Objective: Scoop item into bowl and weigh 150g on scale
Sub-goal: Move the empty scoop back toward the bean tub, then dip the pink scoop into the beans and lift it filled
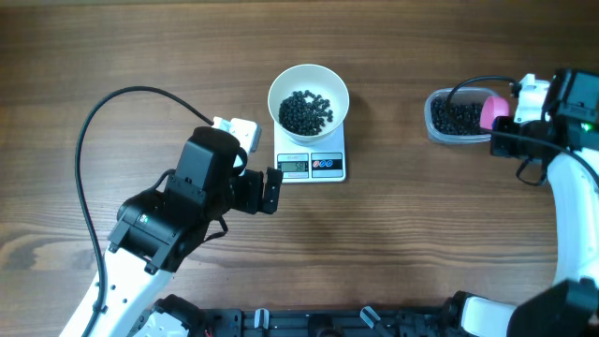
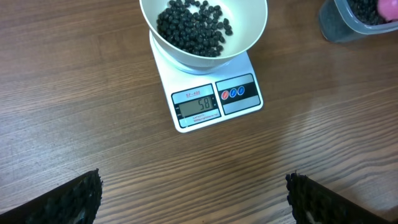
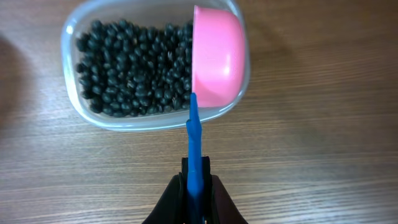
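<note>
The white bowl (image 1: 309,101) (image 2: 249,37) stands on the white scale (image 1: 312,166) (image 2: 211,99) and holds a small heap of the item, black beads (image 1: 306,111) (image 2: 189,28). The scale's display is lit. More black beads (image 1: 455,116) (image 3: 134,71) fill a clear plastic tub (image 1: 432,122) (image 3: 73,99) at the right. My right gripper (image 1: 518,120) (image 3: 196,180) is shut on the blue handle of a pink scoop (image 1: 493,110) (image 3: 217,59), whose cup is tipped on its side over the tub's right end. My left gripper (image 1: 271,191) (image 2: 194,199) is open and empty, just left of and before the scale.
The table is bare brown wood (image 1: 421,243). A black cable (image 1: 94,140) loops at the left behind my left arm. A black rail (image 1: 309,323) runs along the front edge between the arm bases.
</note>
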